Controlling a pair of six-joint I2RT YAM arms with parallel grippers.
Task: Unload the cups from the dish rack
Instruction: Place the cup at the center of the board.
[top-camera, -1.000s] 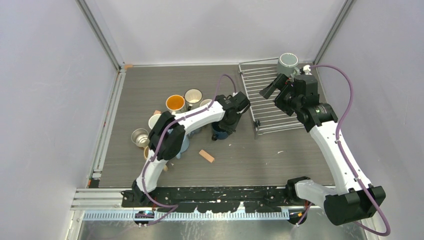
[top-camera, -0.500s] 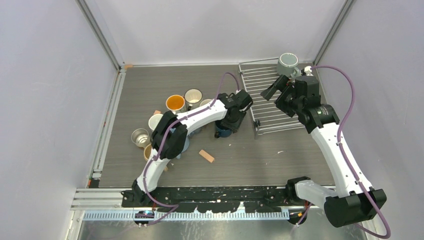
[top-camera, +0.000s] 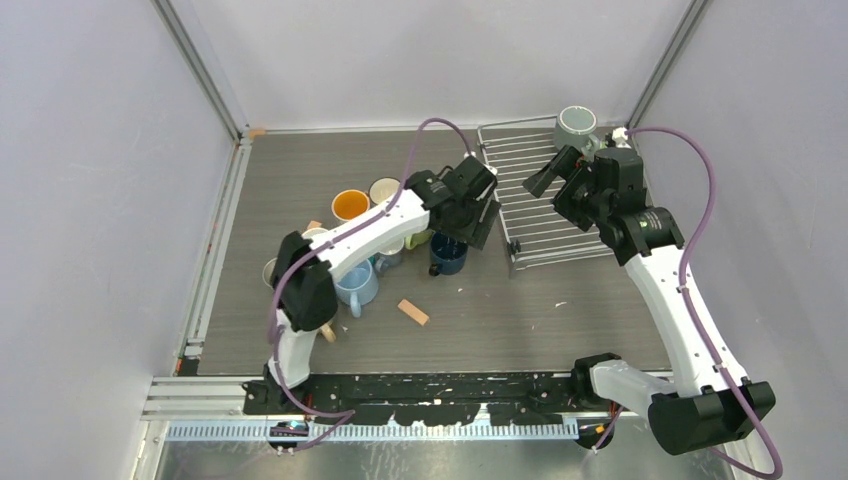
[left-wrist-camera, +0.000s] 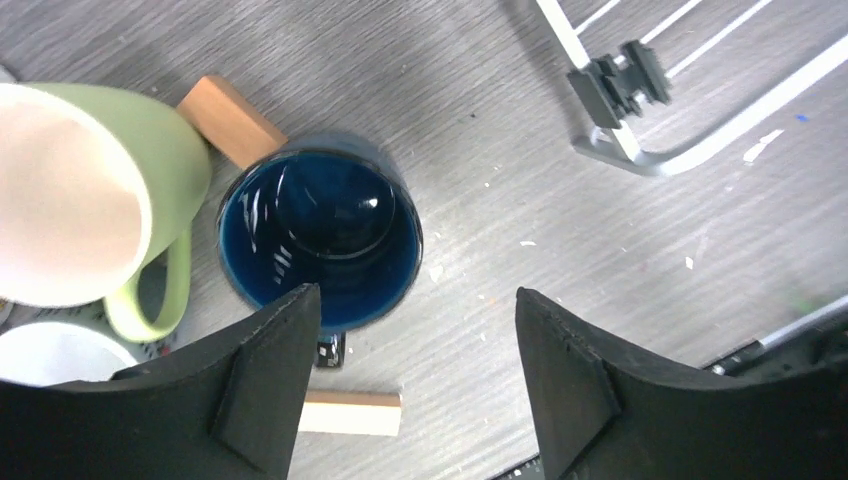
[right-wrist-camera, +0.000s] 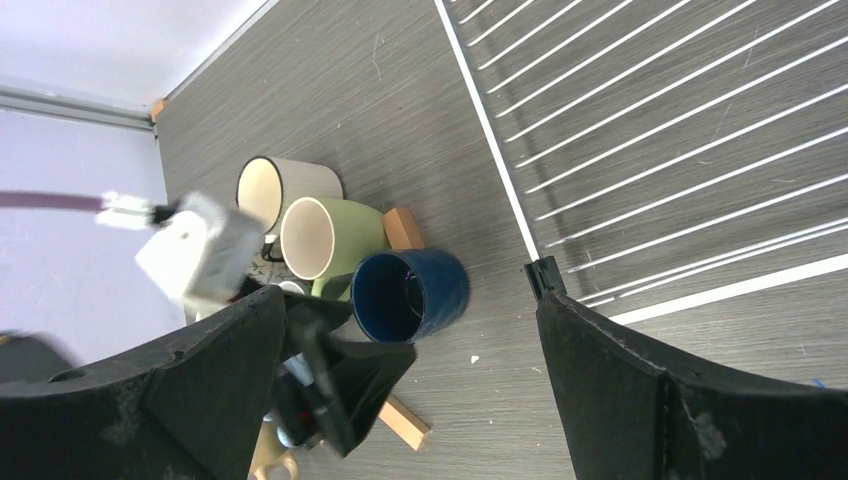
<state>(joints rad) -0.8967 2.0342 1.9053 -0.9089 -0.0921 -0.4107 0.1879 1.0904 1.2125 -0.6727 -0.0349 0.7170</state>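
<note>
Navy cup (left-wrist-camera: 320, 235) stands upright, glossy inside, beside lime cup (left-wrist-camera: 150, 170).

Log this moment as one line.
left gripper: open above navy mug on table | right gripper: open over dish rack | grey-green mug in rack

The top camera sits high above and behind me, looking steeply down on the whole table (top-camera: 300, 180) from far off. My left wrist camera looks almost straight down past my left fingers (left-wrist-camera: 265, 400), close over the navy cup (left-wrist-camera: 320, 240), with the rack (left-wrist-camera: 640, 150) corner at its upper right. My right wrist camera hangs above the rack, tilted out across the table between my right fingers (right-wrist-camera: 690, 400), farther from the cups. All three views share the navy cup and that rack corner. Both wrist views also share the green cup (left-wrist-camera: 160, 140) and the block (left-wrist-camera: 232, 118) beside it.
</note>
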